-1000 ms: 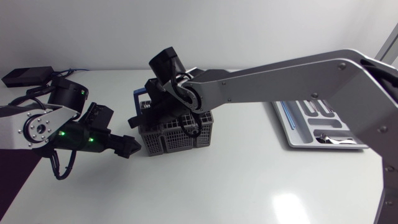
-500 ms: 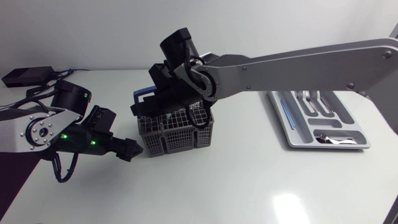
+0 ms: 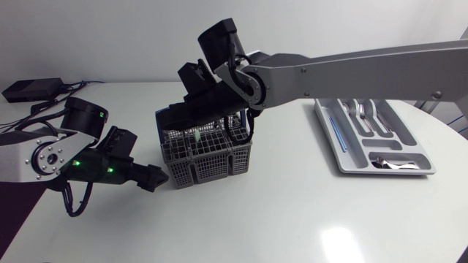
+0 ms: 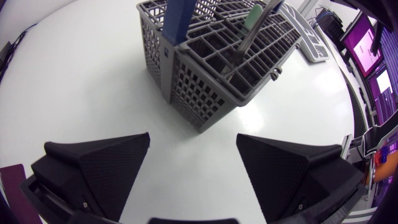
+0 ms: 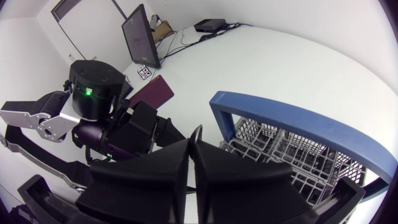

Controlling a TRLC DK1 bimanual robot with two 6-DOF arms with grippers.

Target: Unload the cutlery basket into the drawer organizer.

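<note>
In the head view's centre the right gripper (image 3: 179, 117) hides the basket's (image 3: 212, 157) rear. The utensil's (image 4: 258, 28) upper end leaves the left wrist view. Cutlery in the organizer (image 3: 351, 166), right of frame, includes a fork.

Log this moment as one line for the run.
left gripper open, beside basket | right gripper shut above basket, hold unclear | utensil tilted in basket | organizer holds cutlery

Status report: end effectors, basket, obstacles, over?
Left end effector open, close beside basket. Right end effector shut on utensil over basket. Organizer partly filled.
</note>
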